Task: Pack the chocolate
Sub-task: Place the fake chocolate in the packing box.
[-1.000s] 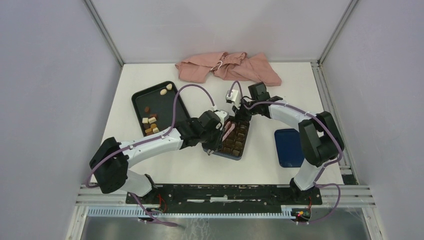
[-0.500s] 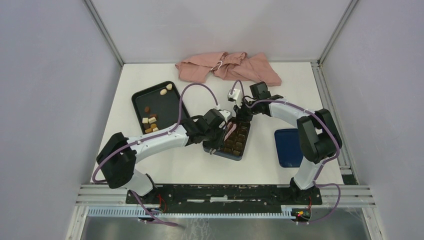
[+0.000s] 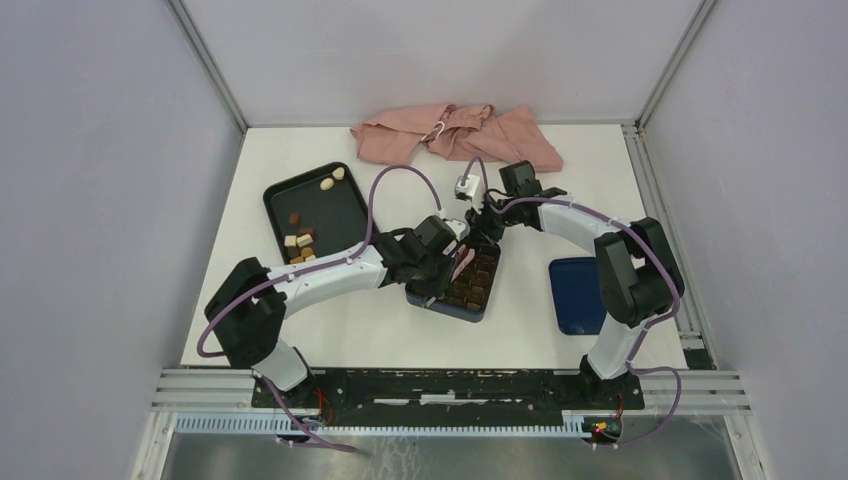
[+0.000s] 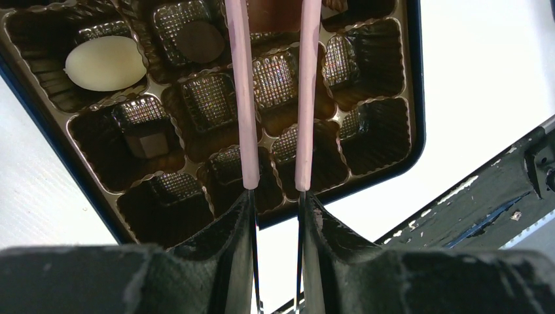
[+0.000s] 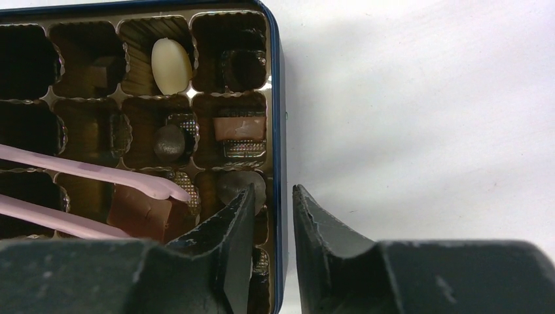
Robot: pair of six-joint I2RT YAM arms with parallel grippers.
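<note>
Step in hand: seating one piece in the insert.

Here the left gripper (image 4: 275, 196) is clamped on the pink tweezers (image 4: 239, 98), whose arms reach down into the box (image 5: 278, 98). In the right wrist view, a light brown square chocolate (image 5: 141, 212) appears to sit between the tweezer tips, low in a cell one column in from the box wall. The right gripper (image 5: 271, 203) straddles that wall with its fingers apart and a clear gap between them, so it is not pinching the wall.

A white oval (image 5: 171, 65) and a dark round (image 5: 169, 142) lie in cells of their own. Loose pieces (image 3: 300, 243) wait on the black tray (image 3: 335, 205), well apart to the left.

Our judgement for a clean placement:
- We lower the piece until it sits flat on the cell floor.
- We let the tweezer arms spread slowly so they do not flick the piece.
- We withdraw straight up, clear of the scalloped cell walls.
- Since the right fingers are not gripping the box, we keep sideways push small or the box may slide.

Risk: the square ends up tilted against a cell wall.
</note>
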